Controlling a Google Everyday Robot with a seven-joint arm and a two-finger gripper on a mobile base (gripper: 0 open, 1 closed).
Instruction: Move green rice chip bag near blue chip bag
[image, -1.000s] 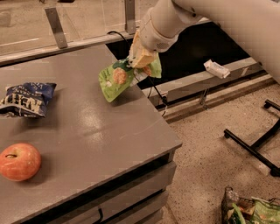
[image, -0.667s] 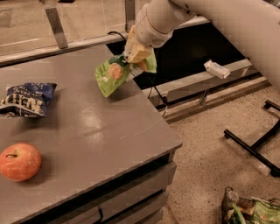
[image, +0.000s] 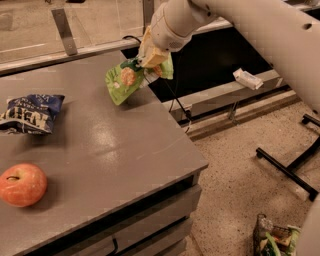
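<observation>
The arm (image: 250, 22) is a thick, smooth tube in off-white that runs across the upper right of the frame. Its shell is rounded and slightly glossy, with one small dark round hole (image: 306, 26) near the right edge. Toward the upper middle it swells into a bulbous white wrist (image: 172, 22). Just below the wrist sits the gripper (image: 149, 61), its fingers (image: 152, 52) pale yellowish tan, blocky and flat-sided, duller than the white shell above.
</observation>
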